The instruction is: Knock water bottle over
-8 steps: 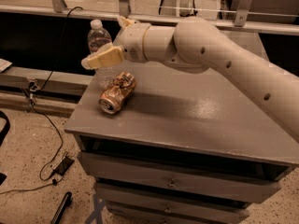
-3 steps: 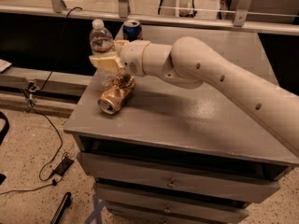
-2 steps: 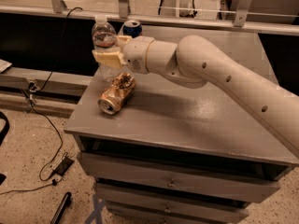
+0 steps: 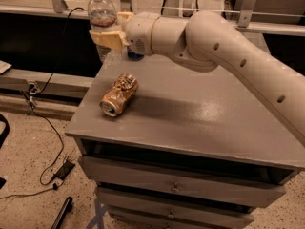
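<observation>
The water bottle (image 4: 102, 14) is a clear ribbed bottle with a white cap, at the table's far left corner. My gripper (image 4: 112, 34) is shut around its middle and holds it roughly upright, its base a little above the tabletop. The cream fingers (image 4: 106, 38) cover part of the bottle's side. My arm (image 4: 224, 46) reaches in from the right across the back of the table.
A crushed gold can (image 4: 119, 94) lies on its side on the grey table (image 4: 190, 113), near the left front. A blue soda can (image 4: 135, 56) stands behind my wrist, mostly hidden. Drawers sit under the tabletop. Cables lie on the floor to the left.
My gripper has closed in on the bottle from the right and risen. The bottle has gone up with it. The gold can has not moved.
</observation>
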